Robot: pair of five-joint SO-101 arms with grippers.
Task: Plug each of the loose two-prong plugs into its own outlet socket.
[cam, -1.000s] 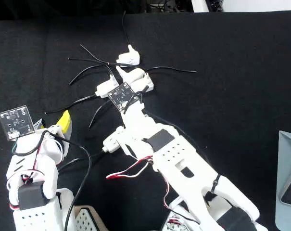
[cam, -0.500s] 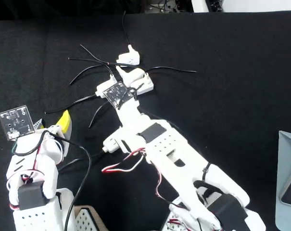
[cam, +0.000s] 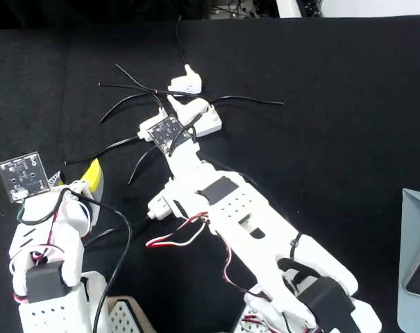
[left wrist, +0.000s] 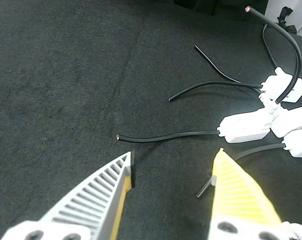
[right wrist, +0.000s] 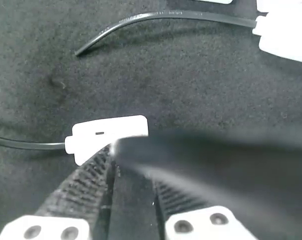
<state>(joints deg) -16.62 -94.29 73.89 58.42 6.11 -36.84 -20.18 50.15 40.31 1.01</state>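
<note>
A cluster of white two-prong plugs and a socket block [cam: 204,122] with black cords lies at the table's far middle. One white plug [cam: 154,127] lies at the cluster's left edge. My right gripper [right wrist: 132,161] is right at this plug [right wrist: 107,134], open by a narrow gap, one fingertip [right wrist: 105,155] touching the plug's edge. A blurred dark cable crosses over the other fingertip. My left gripper [left wrist: 174,152] hovers open and holds nothing, near the front left; its yellow finger [cam: 91,173] points toward the cluster [left wrist: 270,117].
Loose black cords [cam: 126,104] fan out left of the cluster, and one cord end [left wrist: 118,137] lies just ahead of my left gripper. A grey-blue tray [cam: 415,263] stands at the right edge. Black cloth covers the table [cam: 334,104].
My right arm has barely moved, keeping its wrist over the left plug of the cluster. The left arm has not moved.
</note>
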